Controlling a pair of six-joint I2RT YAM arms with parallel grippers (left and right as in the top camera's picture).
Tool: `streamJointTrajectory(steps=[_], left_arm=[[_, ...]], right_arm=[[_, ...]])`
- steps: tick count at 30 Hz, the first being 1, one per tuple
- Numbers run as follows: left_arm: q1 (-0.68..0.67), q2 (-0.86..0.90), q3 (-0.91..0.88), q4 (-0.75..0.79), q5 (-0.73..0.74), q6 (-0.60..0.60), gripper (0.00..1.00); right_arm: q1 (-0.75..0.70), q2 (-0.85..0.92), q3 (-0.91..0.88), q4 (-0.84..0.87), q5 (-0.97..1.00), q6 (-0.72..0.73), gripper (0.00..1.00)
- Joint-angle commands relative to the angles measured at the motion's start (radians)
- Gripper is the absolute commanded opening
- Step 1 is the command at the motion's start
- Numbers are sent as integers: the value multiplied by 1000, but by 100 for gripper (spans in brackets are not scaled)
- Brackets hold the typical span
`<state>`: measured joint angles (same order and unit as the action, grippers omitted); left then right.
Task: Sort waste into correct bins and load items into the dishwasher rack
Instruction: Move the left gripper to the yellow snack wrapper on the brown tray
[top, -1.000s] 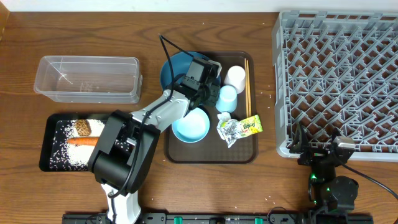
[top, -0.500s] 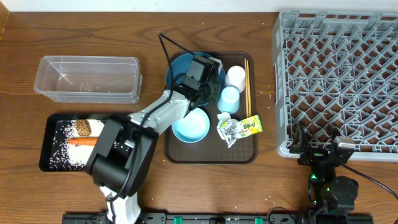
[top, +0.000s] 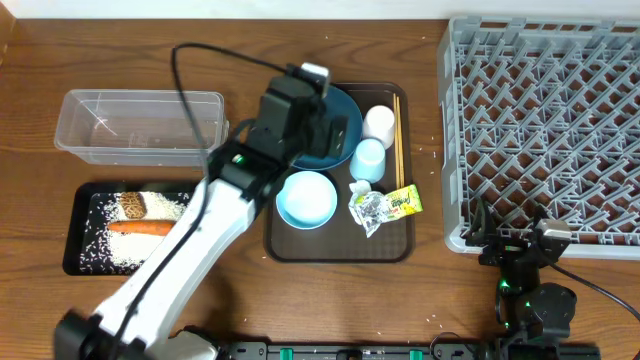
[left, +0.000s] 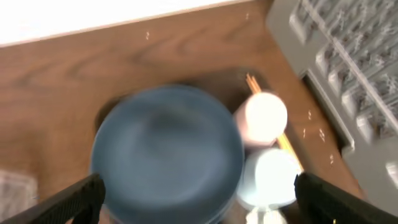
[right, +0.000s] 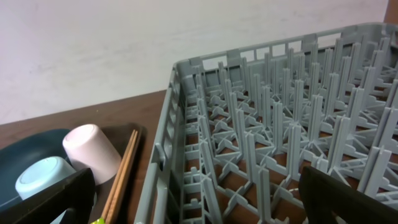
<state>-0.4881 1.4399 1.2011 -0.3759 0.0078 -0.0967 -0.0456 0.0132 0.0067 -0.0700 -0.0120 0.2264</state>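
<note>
Locate the clear tub (top: 140, 125) at the far left of the desk (top: 40, 60). Just nearer the robot, find the black tray (top: 68, 240) holding the carrot (top: 140, 227), the brown lump (top: 130, 206) and the rice grains (top: 100, 250). Moving right, find the left hand (top: 303, 108) poised above the dark blue dish (top: 343, 135) at the rear of the brown serving tray (top: 340, 255). Confirm in the left wrist view that its fingers (left: 74, 199) stand wide apart, released and empty, with the dish directly below and centred between them. Treat the dish as round, with no long axis to align. Note the light blue bowl (top: 307, 199) just in front of the dish. Note the light blue cup (top: 366, 158) and whitish cup (top: 378, 122) just beside its right edge, the chopsticks (top: 397, 130) lying front to back, and the wrapper (top: 383, 208) at front right. Further right, find the rack (top: 545, 130), well apart from the dish, and the right hand (top: 522, 252) at its near edge, likewise spread and empty. Assign the black tray to the left arm as the nearer. Expect a move leftward, over the rice.
</note>
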Motion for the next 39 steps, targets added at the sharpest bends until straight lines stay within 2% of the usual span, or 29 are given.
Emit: streamJointTrajectory(steps=[1, 5, 7, 9, 11, 19, 24, 29, 32, 39], left_arm=[[1, -67, 10, -111, -16, 6, 98], [10, -150, 10, -254, -28, 6, 98], [46, -193, 10, -298, -46, -43, 98], [118, -239, 10, -330, -73, -142, 98], [209, -280, 10, -347, -72, -188, 98], [499, -388, 9, -459, -72, -197, 98], [539, -387, 8, -530, -72, -196, 98], [539, -368, 5, -536, -65, -202, 98], [539, -352, 5, -553, 50, -243, 98], [536, -323, 1, -647, 375, -241, 98]], right_arm=[[-16, -1, -1, -4, -7, -3, 99], [-16, -1, -1, -4, -7, -3, 99], [-16, -1, -1, -4, -7, -3, 99], [-16, -1, -1, -4, -7, -3, 99], [-16, -1, -1, -4, -7, -3, 99], [-16, -1, -1, -4, -7, -3, 99], [-16, -1, -1, -4, -7, -3, 99], [-16, -1, -1, -4, -7, -3, 99], [-16, -1, -1, -3, -7, -3, 99], [-15, -1, -1, -2, -11, -3, 99]])
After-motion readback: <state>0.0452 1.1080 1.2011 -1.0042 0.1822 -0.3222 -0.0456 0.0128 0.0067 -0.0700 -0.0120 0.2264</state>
